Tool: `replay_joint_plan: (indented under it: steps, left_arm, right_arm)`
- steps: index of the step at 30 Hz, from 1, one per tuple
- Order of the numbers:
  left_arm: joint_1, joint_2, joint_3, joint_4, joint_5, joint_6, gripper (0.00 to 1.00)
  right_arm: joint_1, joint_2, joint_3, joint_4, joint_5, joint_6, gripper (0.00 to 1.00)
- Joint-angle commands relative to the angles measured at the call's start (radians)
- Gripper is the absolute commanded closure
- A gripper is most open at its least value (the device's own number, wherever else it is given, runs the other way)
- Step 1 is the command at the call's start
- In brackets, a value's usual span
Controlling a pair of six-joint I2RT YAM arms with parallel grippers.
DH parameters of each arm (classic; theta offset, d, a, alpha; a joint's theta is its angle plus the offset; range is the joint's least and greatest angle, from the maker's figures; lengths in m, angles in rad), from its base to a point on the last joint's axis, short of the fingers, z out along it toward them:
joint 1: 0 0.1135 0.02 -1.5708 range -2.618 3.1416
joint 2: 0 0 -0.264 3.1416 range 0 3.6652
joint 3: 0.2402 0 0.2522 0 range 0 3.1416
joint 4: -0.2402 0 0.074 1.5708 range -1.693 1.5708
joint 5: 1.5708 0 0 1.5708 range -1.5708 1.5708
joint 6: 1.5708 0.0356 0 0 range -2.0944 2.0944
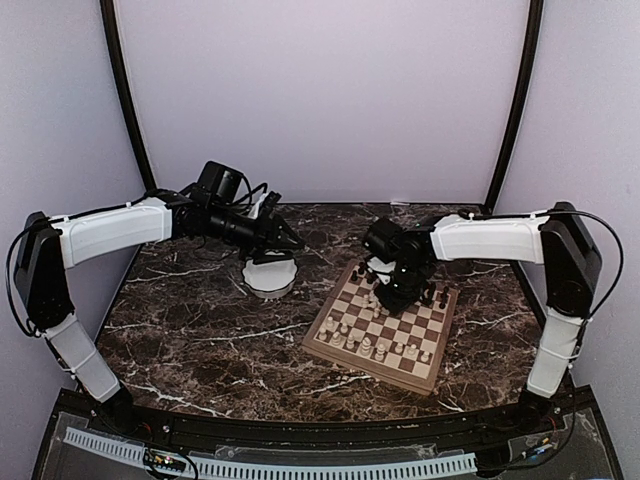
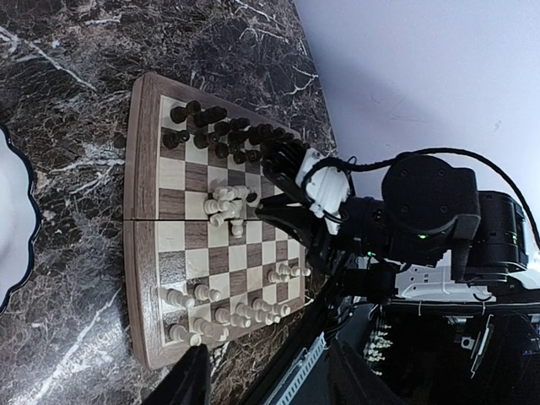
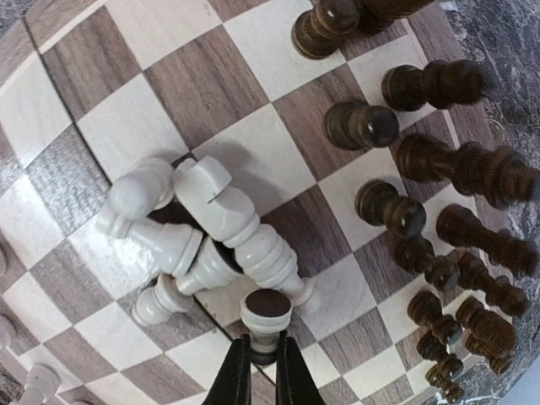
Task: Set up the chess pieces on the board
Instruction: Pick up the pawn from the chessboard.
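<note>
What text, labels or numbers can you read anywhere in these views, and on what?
No text can be read: the board, the chess pieces, the white bowl, the left arm and the right arm show no letters, numbers or labels.

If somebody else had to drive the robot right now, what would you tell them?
Left gripper: open and empty, hanging over the white bowl, off the board.
Right gripper: low over the middle of the board, fingers pinched on a pale piece at the edge of a heap.
Done: the dark pieces are gathered along the far edge and look upright; some pale pieces stand along the near edge.
Left: the heap of pale pieces lies tumbled mid-board. Each of them has to be stood on its home square.
</note>
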Motion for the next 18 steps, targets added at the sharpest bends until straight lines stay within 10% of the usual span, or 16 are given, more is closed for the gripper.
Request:
replay_joint_plan:
  steps: [1,18]
  left_arm:
    - [-0.004,-0.009,0.011,0.03,0.002,0.015,0.5]
    - [-0.041,0.111,-0.039,0.271,0.224,-0.146,0.5]
  right_arm:
    - [0.008,-0.126,0.013,-0.078,-0.059,0.016,1.0]
    - [0.108,-0.256,0.2,-0.057,-0.35,-0.02,1.0]
